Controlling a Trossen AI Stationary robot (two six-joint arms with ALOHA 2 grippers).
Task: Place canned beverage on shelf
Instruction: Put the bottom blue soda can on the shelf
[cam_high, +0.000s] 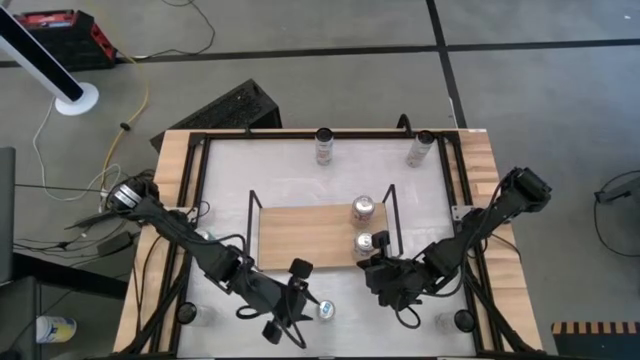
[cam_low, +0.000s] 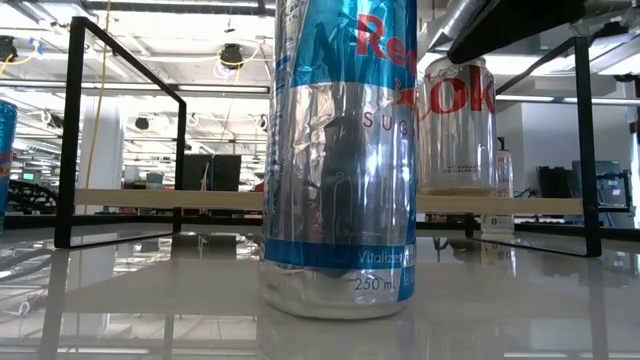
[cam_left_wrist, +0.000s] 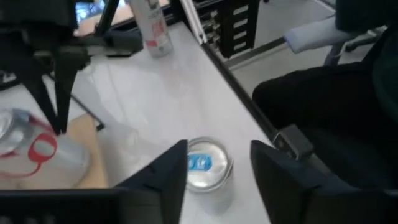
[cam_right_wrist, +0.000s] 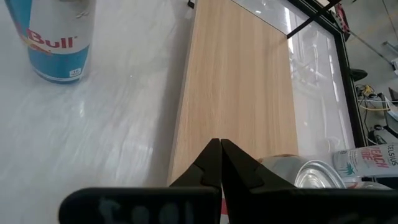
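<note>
You will find the left gripper (cam_high: 300, 292) raised over the near edge of the table, its two dark fingers (cam_left_wrist: 166, 180) standing apart with the blue-and-silver slim Red Bull can (cam_high: 326, 310) upright below them. In the left wrist view the can's silver lid with its blue tab (cam_left_wrist: 202, 169) sits in the gap, and neither finger touches the can.

The right gripper (cam_high: 378, 268) waits with its fingers pinched together on nothing, just off the near right corner of the shelf.

The shelf, a light wooden board (cam_high: 300, 236) with thin black wire frame ends, lies just beyond both grippers. The high view shows two silver cans standing at its right end, a farther one (cam_high: 363, 208) and a nearer one (cam_high: 364, 243) just ahead of the right gripper.

The low and right wrist views give you the Red Bull can's side, which fills the middle of the low picture, with the red lettering of a silver cola can (cam_low: 457, 125) on the board behind it. The can's top is cut off there, and only the right gripper is seen.

The high view alone shows two further cans (cam_high: 324, 146) (cam_high: 420, 150) at the far table edge, well away from both grippers. Their labels are too small to read.
</note>
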